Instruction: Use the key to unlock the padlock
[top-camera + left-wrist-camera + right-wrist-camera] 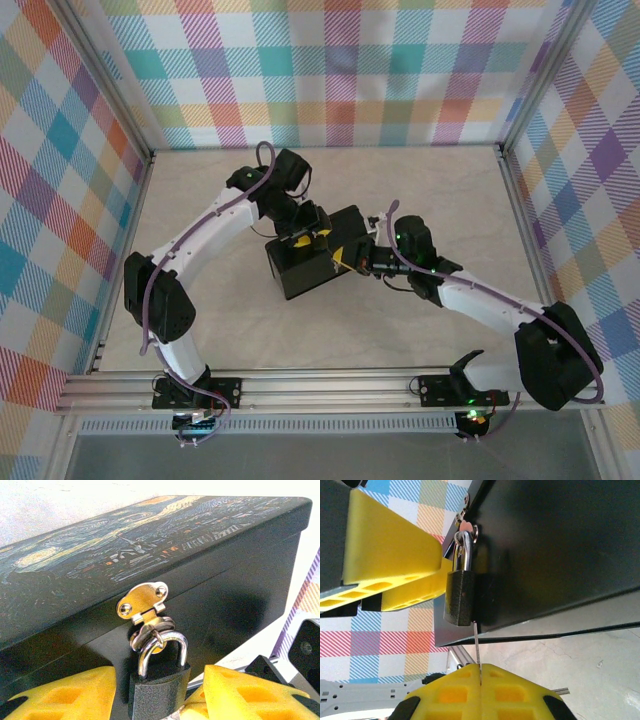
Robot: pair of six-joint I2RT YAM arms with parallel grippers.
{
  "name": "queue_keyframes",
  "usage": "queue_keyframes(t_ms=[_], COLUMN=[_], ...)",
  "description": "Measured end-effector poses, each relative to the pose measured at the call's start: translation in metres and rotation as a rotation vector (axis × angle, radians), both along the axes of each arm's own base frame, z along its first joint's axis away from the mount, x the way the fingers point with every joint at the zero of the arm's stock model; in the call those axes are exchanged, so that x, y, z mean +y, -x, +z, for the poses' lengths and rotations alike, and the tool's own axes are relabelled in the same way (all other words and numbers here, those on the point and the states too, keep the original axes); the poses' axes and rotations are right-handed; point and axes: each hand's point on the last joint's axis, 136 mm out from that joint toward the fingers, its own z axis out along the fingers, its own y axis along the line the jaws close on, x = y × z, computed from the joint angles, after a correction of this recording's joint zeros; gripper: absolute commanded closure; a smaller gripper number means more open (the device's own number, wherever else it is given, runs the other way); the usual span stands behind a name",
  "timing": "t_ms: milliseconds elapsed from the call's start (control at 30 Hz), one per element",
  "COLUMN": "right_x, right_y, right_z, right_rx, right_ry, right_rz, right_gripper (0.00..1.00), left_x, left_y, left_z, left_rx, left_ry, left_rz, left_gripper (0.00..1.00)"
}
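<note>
Top external view is giving us the pale table point(420, 200) with both arms reaching in over the black box with the swirly painted lid point(300, 275), the left gripper point(305, 238) coming at it from the far side and the right gripper point(352, 262) from the right. Moving in closer, the left wrist camera is showing the left gripper's yellow fingers point(70, 695) standing apart on either side of the padlock point(160, 690), slim gaps showing on both sides, so it is framing the lock rather than clearly squeezing it. The padlock is hanging by its closed shackle point(162, 647) from the brass hasp point(142, 600) on the box's front wall. Down at the smallest piece, the right gripper point(480, 667) is pinching its jaws tight on the key point(477, 645), whose thin blade is ending just beside the bottom corner of the dark lock body; it is not sitting in the lock. Danger from here, as I judge it: the lock is dangling loose, so a push or twist could be swinging it away, bending the slender blade or letting it slip in the pinch.
</note>
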Motion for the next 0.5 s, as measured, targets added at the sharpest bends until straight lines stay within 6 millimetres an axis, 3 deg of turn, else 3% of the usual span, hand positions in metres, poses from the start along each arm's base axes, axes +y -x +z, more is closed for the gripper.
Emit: queue_keyframes(t_ms=[500], right_x=[0.006], right_y=[0.017], right_z=[-0.002], right_rx=[0.032], right_ry=[-0.013], right_rz=[0.014], right_gripper=[1.0], left_x=[0.0], left_y=[-0.001], left_z=[0.002], left_rx=[-0.008], left_ry=[-0.002], left_rz=[0.062], left_gripper=[0.48])
